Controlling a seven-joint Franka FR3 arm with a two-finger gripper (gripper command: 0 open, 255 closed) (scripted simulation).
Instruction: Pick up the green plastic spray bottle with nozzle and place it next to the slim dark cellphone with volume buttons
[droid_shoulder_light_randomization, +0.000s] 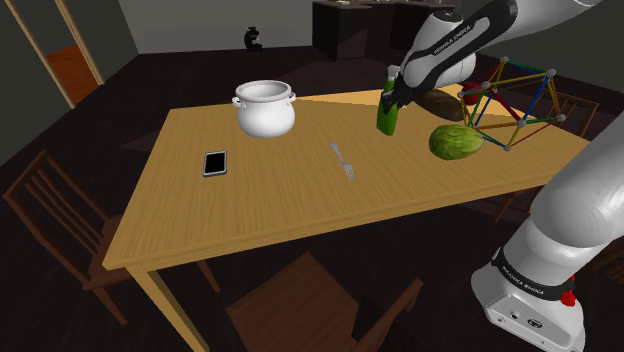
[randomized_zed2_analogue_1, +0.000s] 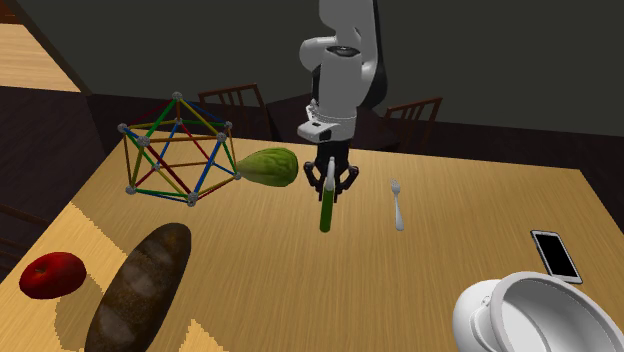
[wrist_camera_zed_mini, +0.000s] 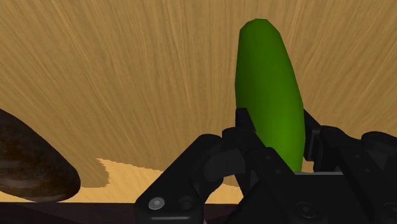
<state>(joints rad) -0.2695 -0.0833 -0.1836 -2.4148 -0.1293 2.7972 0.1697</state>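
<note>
The black gripper (wrist_camera_zed_mini: 278, 127) squeezes the green bottle (wrist_camera_zed_mini: 267, 83) tight between its jaws. The bottle points down at the wooden table (wrist_camera_zed_mini: 127, 76). Dark bread (wrist_camera_zed_mini: 32, 165) lies near the jaws. The fork (droid_shoulder_light_randomization: 344, 160) is nearer, and the phone (droid_shoulder_light_randomization: 215, 162) farthest.

Home dining room; table (droid_shoulder_light_randomization: 280, 190), chairs (droid_shoulder_light_randomization: 60, 215); pot (droid_shoulder_light_randomization: 265, 108)

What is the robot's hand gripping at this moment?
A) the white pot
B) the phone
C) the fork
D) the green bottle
D: the black fingers of the hand clasp the green bottle near its top, while the fork, phone and white pot sit apart from it.
</note>
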